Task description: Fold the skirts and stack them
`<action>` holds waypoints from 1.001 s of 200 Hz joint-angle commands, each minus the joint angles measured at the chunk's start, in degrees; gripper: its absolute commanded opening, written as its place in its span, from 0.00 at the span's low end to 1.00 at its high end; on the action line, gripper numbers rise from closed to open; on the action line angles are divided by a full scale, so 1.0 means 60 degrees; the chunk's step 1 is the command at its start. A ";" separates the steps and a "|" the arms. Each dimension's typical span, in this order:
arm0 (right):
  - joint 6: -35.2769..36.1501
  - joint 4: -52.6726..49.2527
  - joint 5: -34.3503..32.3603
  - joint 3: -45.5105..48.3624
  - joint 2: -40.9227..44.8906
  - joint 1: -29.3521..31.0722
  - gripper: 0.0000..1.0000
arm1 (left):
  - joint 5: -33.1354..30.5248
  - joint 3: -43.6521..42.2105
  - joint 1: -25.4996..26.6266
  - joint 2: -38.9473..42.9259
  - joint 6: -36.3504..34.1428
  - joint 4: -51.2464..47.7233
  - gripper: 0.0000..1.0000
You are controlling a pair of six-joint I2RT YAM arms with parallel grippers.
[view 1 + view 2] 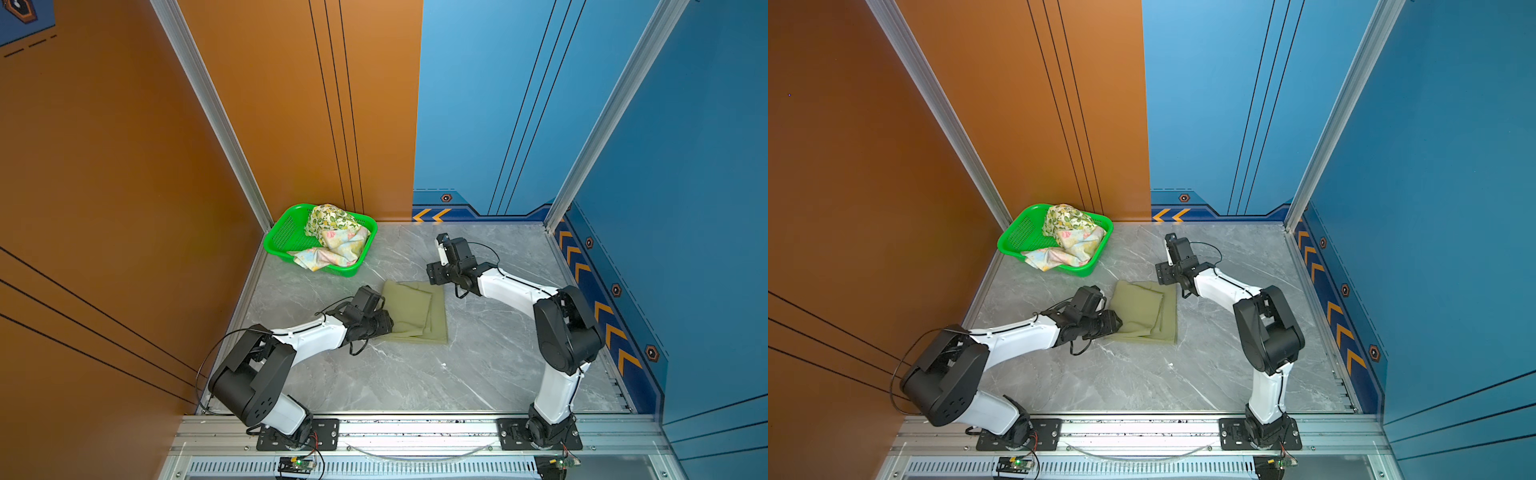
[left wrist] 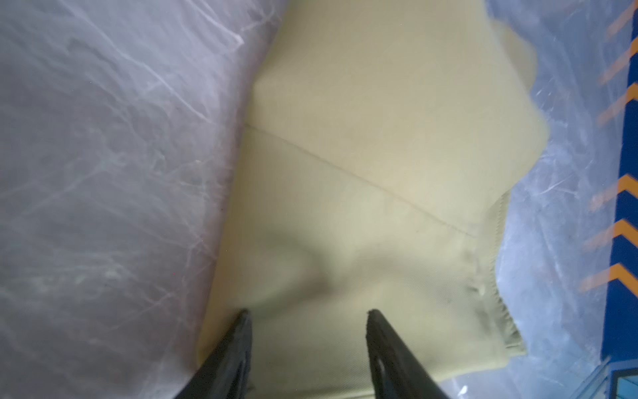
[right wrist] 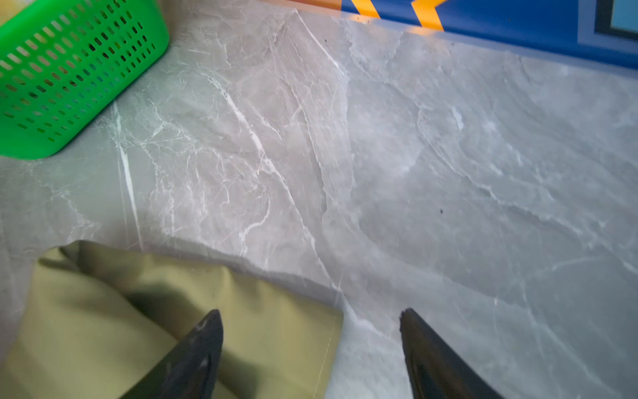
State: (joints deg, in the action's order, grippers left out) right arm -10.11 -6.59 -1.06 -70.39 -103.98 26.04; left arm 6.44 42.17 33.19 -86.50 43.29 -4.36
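Upper left of ctr in both top views, the green basket (image 1: 279, 245) is seen w/ the lemon-print skirt (image 1: 328, 220) and the pastel floral skirt (image 1: 343, 247) bunched inside; neither is folded yet. At ctr, the left gripper (image 2: 307, 312) is held low at the left edge of the olive skirt (image 1: 415, 311), jaws apart, nothing pinched. The olive skirt lies folded on the table (image 1: 478, 374). At its upper-right corner the right gripper (image 3: 310, 312) hovers, jaws wide, empty. Judged: skirt no. 1 approx. done; next, its uneven layers must be straightened.
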 commanded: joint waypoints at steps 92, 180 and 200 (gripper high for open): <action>-0.5562 0.1103 0.2688 0.5222 0.3481 -0.1483 0.65 | -0.2988 0.6140 0.2939 -0.3091 -0.2537 -0.4754 0.70; -0.6251 0.2206 0.3326 0.6517 0.3691 -0.1459 0.61 | -0.3947 0.8575 0.3540 -0.5520 -0.2696 -0.6704 0.61; -0.6299 0.2324 0.3326 0.6546 0.3659 -0.1368 0.60 | -0.4002 0.8760 0.3544 -0.5800 -0.2700 -0.6831 0.60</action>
State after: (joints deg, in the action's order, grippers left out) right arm -46.41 4.43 17.74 -31.75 -81.49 17.06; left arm -15.49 92.58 54.08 -118.93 27.99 -41.10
